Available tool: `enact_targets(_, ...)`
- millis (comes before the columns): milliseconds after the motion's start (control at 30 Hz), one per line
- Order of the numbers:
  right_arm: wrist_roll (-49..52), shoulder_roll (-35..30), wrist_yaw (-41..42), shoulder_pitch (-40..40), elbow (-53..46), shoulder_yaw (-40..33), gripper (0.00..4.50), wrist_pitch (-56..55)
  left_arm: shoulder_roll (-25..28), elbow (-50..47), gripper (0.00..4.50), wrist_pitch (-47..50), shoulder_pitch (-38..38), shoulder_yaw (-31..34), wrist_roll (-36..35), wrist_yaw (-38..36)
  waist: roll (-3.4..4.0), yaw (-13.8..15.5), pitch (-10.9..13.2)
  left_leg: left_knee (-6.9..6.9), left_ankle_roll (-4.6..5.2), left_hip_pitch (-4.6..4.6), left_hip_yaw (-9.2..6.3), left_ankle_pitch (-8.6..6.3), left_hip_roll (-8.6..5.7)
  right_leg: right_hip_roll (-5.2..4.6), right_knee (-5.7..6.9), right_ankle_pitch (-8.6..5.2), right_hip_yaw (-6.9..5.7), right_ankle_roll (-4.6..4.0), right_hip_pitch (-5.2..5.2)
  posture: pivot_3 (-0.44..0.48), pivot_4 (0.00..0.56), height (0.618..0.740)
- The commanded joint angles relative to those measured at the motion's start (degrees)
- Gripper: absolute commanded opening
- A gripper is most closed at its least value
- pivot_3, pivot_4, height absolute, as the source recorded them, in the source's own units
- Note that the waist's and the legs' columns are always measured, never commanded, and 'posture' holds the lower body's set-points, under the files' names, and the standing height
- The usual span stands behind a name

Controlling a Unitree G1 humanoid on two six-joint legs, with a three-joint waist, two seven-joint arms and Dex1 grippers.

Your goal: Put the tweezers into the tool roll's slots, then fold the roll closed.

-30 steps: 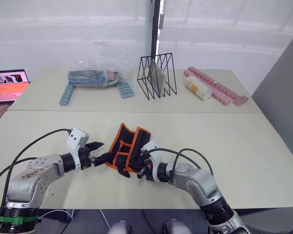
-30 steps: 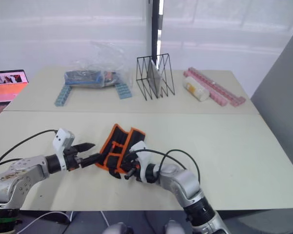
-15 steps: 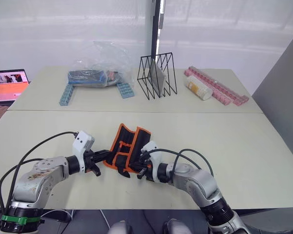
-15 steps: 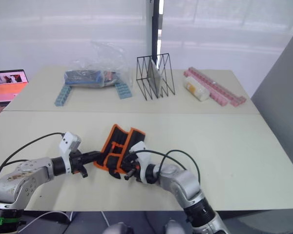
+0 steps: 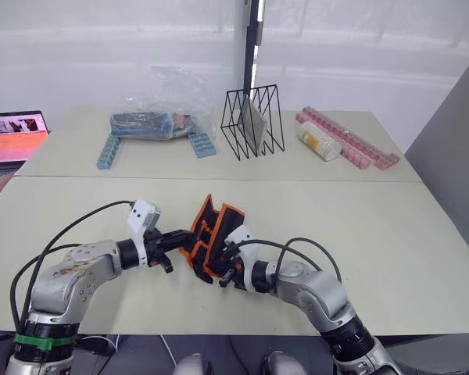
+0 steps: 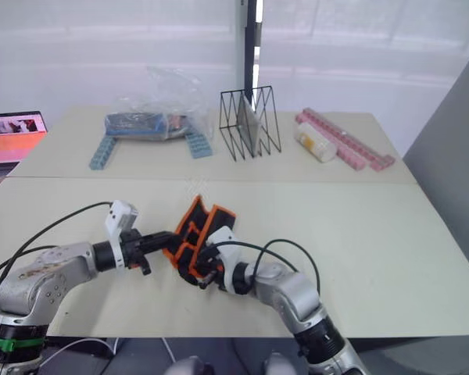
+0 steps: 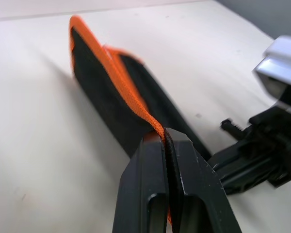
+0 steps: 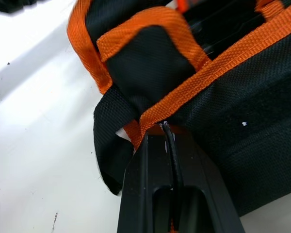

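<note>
My left gripper point(image 7: 170, 145) and right gripper point(image 8: 167, 133) pinch tight on my tool roll's point(image 5: 213, 238) orange edges; it looks soft and floppy.

- Tool roll point(image 5: 212, 237): black fabric pouch edged in orange, near the middle of the front table, partly folded, left flap lifted off the tabletop and tilted up toward the right half.
- Short black strap point(image 8: 111, 141) hanging at the near corner.
- Orange inner stripe visible between the raised panels; slots and tweezers too hidden to make out.
</note>
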Motion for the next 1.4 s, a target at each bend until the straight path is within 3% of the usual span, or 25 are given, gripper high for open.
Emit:
enact_targets(33,-3.2,-2.4,-0.9,2.0,3.3,1.8,0.00,3.5,-1.5,-1.8,0.04,-0.2,-1.9,-1.8,-0.8,0.2,0.00,0.0,0.0,0.00,0.01,0.00,0.01,0.01,0.00,0.03,0.00,0.00,0.00,0.01,0.00,0.000,0.150,0.737)
enact_targets(500,-3.3,-2.7,-1.2,2.2,2.8,1.6,0.00,3.9,-3.7,8.1,0.04,-3.9,-4.6,-13.0,7.7,-1.8,-0.01,0.4,0.0,0.31,0.20,-0.06,0.01,0.01,-0.09,0.43,0.02,0.06,-0.06,0.13,0.14,0.000,0.150,0.737)
enact_targets(767,-2.9,-3.0,-0.6,3.0,0.8,1.2,0.00,3.4,-5.7,12.4,0.04,-4.4,-5.7,-16.3,10.7,-2.8,0.03,1.2,-0.1,0.36,0.33,0.18,0.02,0.08,-0.18,0.66,-0.04,0.13,-0.05,0.28,0.50,0.000,0.150,0.737)
enact_targets(1000,-0.7,-5.0,3.7,4.7,-6.9,0.4,0.00,-0.2,-6.2,13.4,0.04,-5.1,-5.6,-17.1,11.9,-3.2,0.03,1.2,-0.1,0.36,0.43,0.40,0.00,0.02,-0.17,0.62,-0.14,0.12,-0.04,0.30,0.78,0.000,0.150,0.737)
enact_targets(1233,5.9,-6.5,7.0,6.3,-12.4,-8.3,0.00,1.6,-6.2,14.2,0.04,-5.9,-5.5,-17.5,13.1,-3.4,0.01,1.3,0.0,0.36,0.44,0.31,0.00,0.01,-0.16,0.43,-0.14,0.13,-0.05,0.30,0.72,0.000,0.150,0.737)
enact_targets(1400,8.9,-7.6,7.9,3.4,-10.3,-15.1,0.00,2.2,-6.7,14.4,0.04,-6.6,-5.2,-18.1,14.3,-3.3,0.01,1.3,0.0,0.37,0.45,0.32,0.01,0.01,-0.17,0.45,-0.16,0.13,-0.05,0.30,0.73,0.000,0.150,0.737)
